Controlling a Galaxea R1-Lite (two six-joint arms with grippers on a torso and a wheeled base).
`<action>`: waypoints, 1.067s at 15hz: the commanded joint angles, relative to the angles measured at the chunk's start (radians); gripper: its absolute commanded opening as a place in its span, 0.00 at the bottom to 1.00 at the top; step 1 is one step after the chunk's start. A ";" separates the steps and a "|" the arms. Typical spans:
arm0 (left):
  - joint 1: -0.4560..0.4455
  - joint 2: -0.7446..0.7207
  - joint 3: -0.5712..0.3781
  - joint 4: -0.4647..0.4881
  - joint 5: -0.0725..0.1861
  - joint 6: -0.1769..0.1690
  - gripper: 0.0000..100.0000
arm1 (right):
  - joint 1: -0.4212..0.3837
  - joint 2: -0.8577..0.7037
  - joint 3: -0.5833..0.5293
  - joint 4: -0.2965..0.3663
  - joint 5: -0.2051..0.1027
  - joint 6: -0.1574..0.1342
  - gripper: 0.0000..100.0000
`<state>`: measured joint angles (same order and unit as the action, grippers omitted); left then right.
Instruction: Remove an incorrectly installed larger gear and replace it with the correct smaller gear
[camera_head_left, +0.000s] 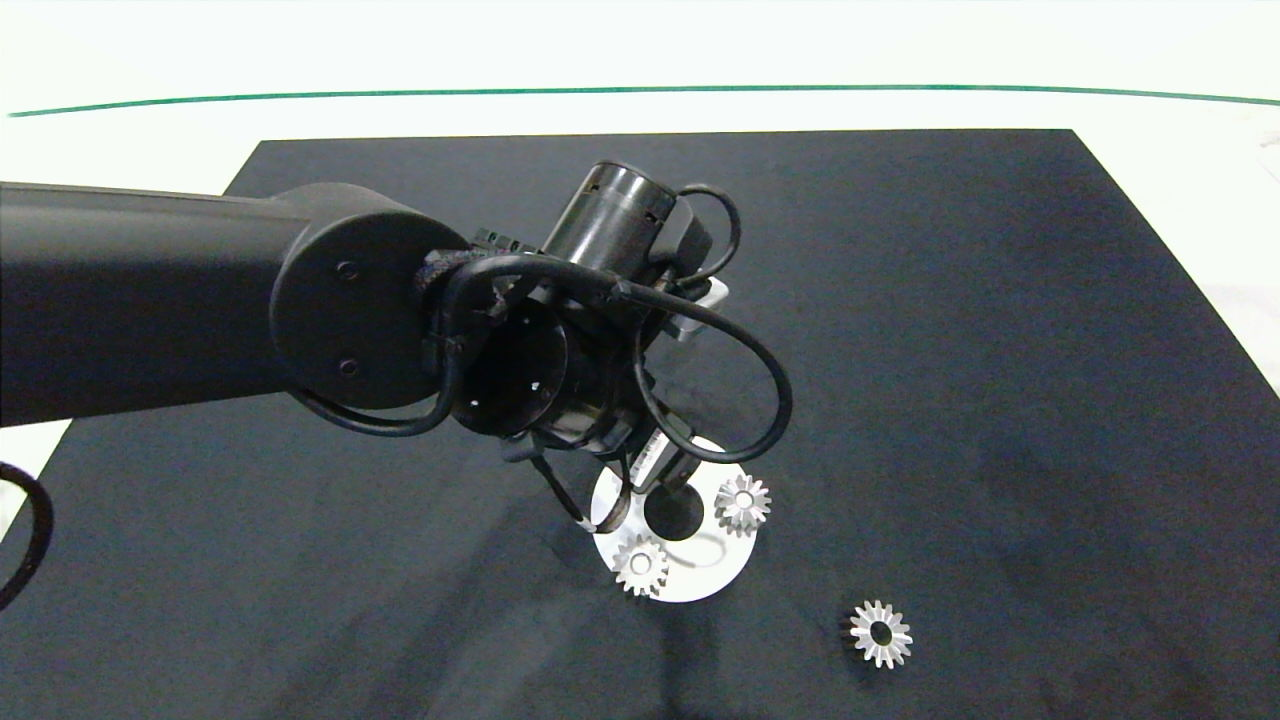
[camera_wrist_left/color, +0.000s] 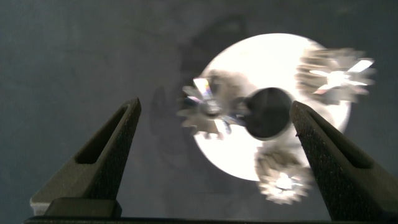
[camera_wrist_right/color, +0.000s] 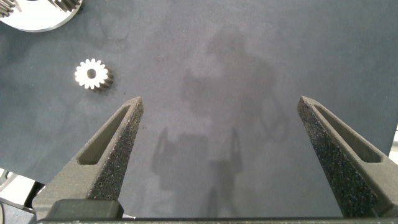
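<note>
The smaller gear (camera_head_left: 881, 633) lies loose on the black mat, right of the white disc (camera_head_left: 700, 580); the right wrist view also shows this gear (camera_wrist_right/color: 92, 74). My left gripper (camera_head_left: 640, 490) hovers over the disc's left part, open. In the left wrist view three gears sit on the disc (camera_wrist_left/color: 298, 53) around its dark centre hole (camera_wrist_left/color: 268, 112). The larger gear (camera_wrist_left/color: 208, 112) at the disc's edge lies below the gap of the left gripper (camera_wrist_left/color: 216, 104), untouched by the fingers. The head view shows only two of these gears (camera_head_left: 742, 503) (camera_head_left: 641, 565). My right gripper (camera_wrist_right/color: 221, 99) hangs open over bare mat.
The black mat (camera_head_left: 1000, 350) covers most of the white table, with a green line (camera_head_left: 640, 88) along the far side. The left arm's body and its cables (camera_head_left: 720, 400) hide the mat behind the disc. The right arm is out of the head view.
</note>
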<state>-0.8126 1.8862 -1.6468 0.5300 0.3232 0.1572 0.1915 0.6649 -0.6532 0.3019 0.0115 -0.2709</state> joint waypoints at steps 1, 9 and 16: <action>0.036 0.010 0.009 0.005 0.002 0.001 1.00 | 0.000 0.001 0.003 0.002 0.002 -0.002 1.00; 0.032 0.054 0.005 0.010 0.002 -0.028 1.00 | 0.000 0.010 0.006 0.002 0.002 -0.002 1.00; 0.010 0.080 -0.018 0.018 0.002 -0.035 0.87 | 0.000 0.010 0.009 0.002 0.002 -0.002 1.00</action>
<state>-0.8004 1.9655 -1.6598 0.5449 0.3232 0.1226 0.1915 0.6757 -0.6445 0.3019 0.0134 -0.2709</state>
